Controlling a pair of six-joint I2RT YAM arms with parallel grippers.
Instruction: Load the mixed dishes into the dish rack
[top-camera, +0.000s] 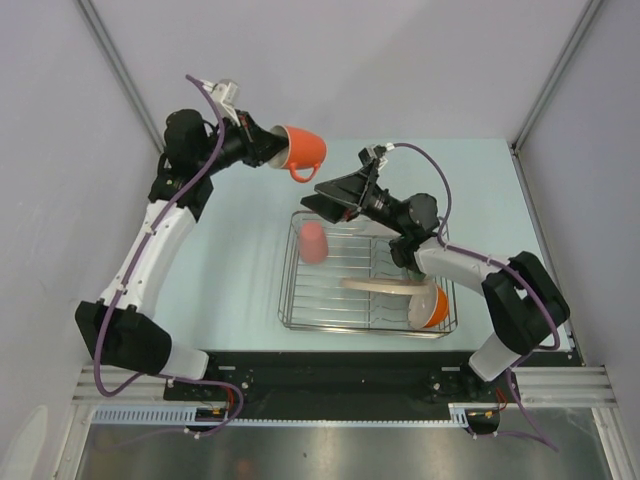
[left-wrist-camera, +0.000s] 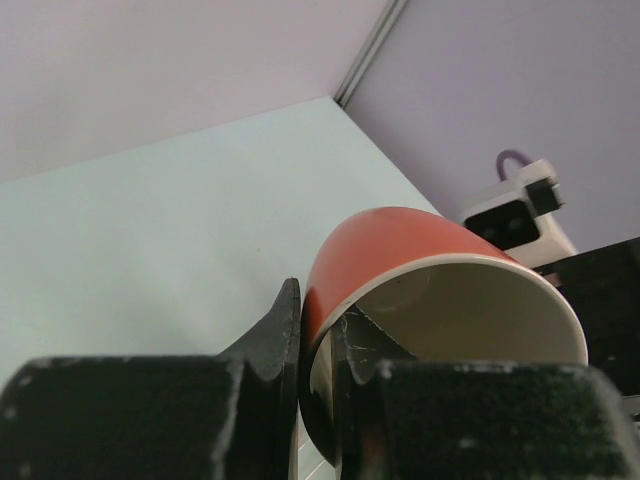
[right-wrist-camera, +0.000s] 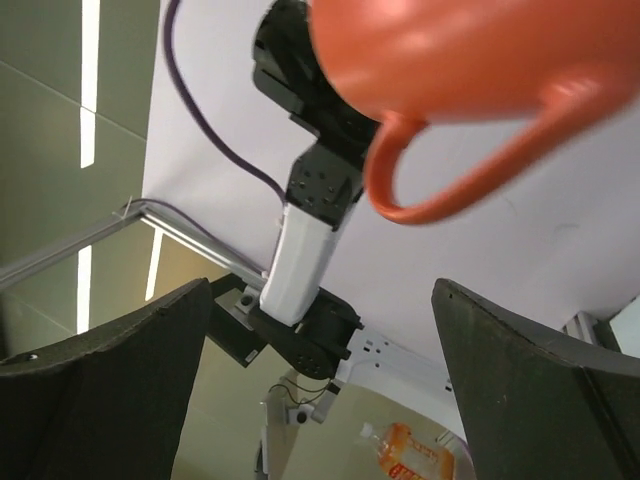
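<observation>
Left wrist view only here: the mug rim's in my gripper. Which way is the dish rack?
Observer: The dish rack lies nearer the arm bases than the orange mug, which is beyond its far-left corner.
Operator: Room inside?
Observer: The pink cup sits far-left; the near-left section looks free.
Operator: Right arm?
Observer: The right gripper is open above the rack's far edge, facing the mug.
</observation>
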